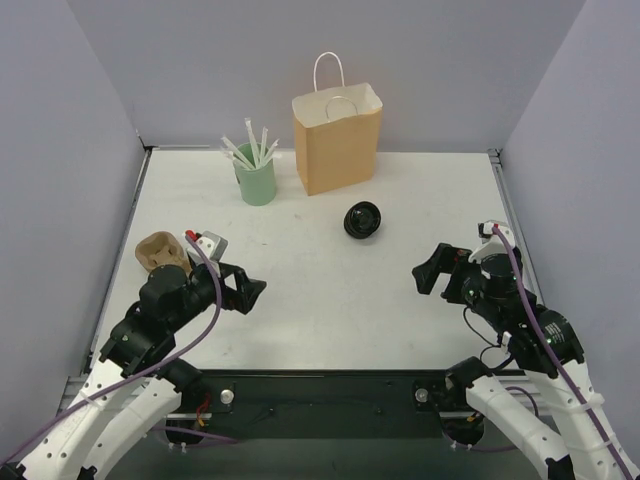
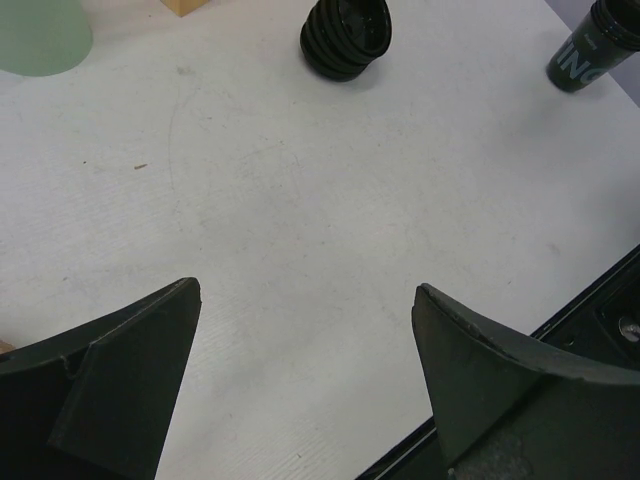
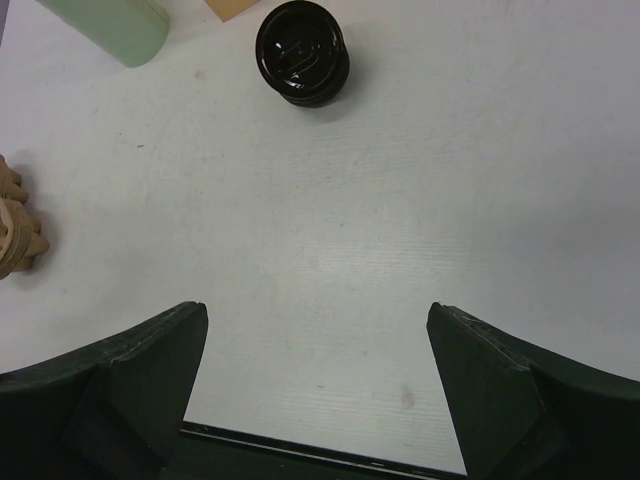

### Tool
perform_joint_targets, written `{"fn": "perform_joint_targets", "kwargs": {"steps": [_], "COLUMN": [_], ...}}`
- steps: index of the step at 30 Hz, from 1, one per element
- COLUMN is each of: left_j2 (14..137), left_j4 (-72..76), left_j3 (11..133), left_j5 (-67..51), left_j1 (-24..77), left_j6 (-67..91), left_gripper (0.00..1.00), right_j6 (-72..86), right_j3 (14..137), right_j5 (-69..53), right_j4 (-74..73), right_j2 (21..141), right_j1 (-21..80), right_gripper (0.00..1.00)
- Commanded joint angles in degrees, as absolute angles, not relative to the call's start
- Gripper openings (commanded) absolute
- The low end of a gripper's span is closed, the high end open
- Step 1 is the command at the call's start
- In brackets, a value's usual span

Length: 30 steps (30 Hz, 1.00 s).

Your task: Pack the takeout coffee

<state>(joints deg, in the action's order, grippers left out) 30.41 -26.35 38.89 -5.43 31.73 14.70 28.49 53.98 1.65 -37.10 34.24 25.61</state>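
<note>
The takeout coffee [image 1: 363, 219] is a dark lettered cup with a black lid, at the right of the table; a stack of black cup lids lies in the middle of the table in front of the brown paper bag [image 1: 337, 140]. The stack also shows at the top of the left wrist view [image 2: 345, 35] and of the right wrist view [image 3: 302, 52]. My left gripper [image 1: 252, 290] is open and empty, well above the table near left of the lids; its jaws [image 2: 305, 290] stand wide apart. My right gripper [image 1: 428, 272] is open and empty, near right of the lids [image 3: 317, 308].
A mint-green cup of white straws [image 1: 256, 175] stands left of the bag. A brown pulp cup carrier [image 1: 160, 250] lies at the left beside my left arm. The upright bag is open at the top, with white handles. Grey walls enclose the table.
</note>
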Motion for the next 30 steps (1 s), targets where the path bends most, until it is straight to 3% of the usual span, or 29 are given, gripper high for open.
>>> {"fn": "perform_joint_targets", "kwargs": {"steps": [1,5,14,18,23,30], "left_j2": [29.36,29.09,29.35,29.44,28.92,29.53], "left_j4": [-25.23,-25.14,-25.05,-25.22,-25.40,-25.05], "left_j3": [40.61,40.52,40.43,40.60,40.78,40.78], "left_j5": [-3.87,-2.99,-3.86,-4.66,-4.83,-6.76], "left_j1": [31.90,31.90,31.99,32.17,32.26,32.52], "left_j6": [14.41,14.41,14.50,14.50,14.50,14.33], "left_gripper": [0.97,0.97,0.97,0.97,0.97,0.97], "right_j6": [28.83,29.27,18.82,14.95,14.06,13.63], "right_j3": [56.25,55.64,62.47,66.79,69.43,72.77], "right_j5": [5.97,11.93,31.72,15.70,11.53,11.42], "right_j4": [-36.39,-36.30,-36.91,-38.76,-40.43,-40.52], "right_j2": [34.19,34.10,47.43,55.62,66.33,79.70], "right_j1": [25.93,25.93,22.43,7.94,-1.91,-6.32], "right_gripper": [1.00,0.99,0.85,0.77,0.67,0.57]}}
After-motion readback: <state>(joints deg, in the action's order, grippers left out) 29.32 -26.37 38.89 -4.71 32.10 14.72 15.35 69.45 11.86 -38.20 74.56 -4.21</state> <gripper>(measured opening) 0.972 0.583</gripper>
